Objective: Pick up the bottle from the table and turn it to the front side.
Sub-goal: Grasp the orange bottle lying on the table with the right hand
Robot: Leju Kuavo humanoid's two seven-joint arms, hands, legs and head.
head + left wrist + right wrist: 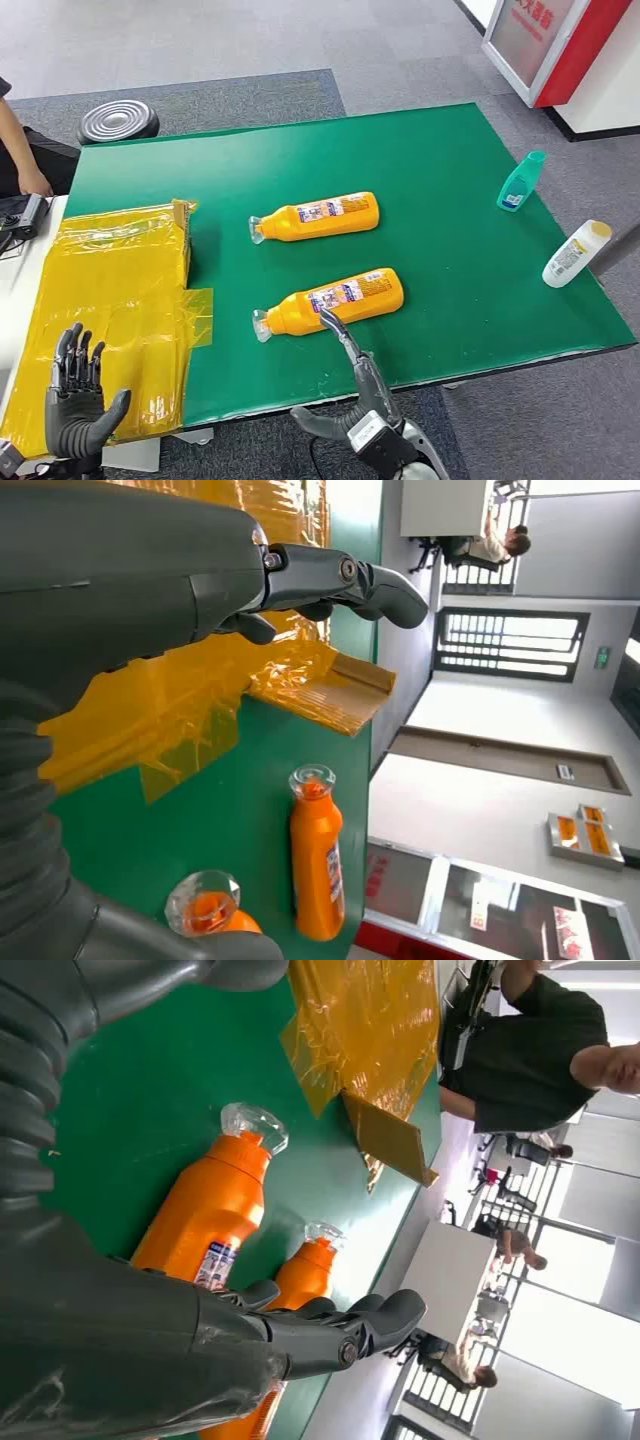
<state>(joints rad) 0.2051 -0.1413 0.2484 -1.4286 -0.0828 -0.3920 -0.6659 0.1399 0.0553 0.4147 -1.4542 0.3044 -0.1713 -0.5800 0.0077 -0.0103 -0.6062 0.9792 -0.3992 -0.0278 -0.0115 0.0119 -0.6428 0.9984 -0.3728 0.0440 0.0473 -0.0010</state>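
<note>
Two orange bottles with clear caps lie on their sides on the green table [453, 160], caps pointing left. The near bottle [332, 300] [204, 1210] has its label facing up, and the far bottle [317, 217] [306, 1270] lies parallel behind it. My right hand [362, 400] [332, 1330] reaches from the front edge with fingers stretched out and thumb apart; a fingertip [328, 318] is at the near bottle's front side, and it holds nothing. My left hand [75, 400] [332, 580] hovers open over the yellow film. In the left wrist view I see the near bottle's cap [204, 905] and the far bottle [317, 855].
A yellow film-wrapped flat box [121, 290] covers the table's left side. A teal bottle [521, 182] and a white bottle with a yellow cap [575, 253] stand at the right edge. A black stool [117, 120] and a person's arm [19, 160] are at the far left.
</note>
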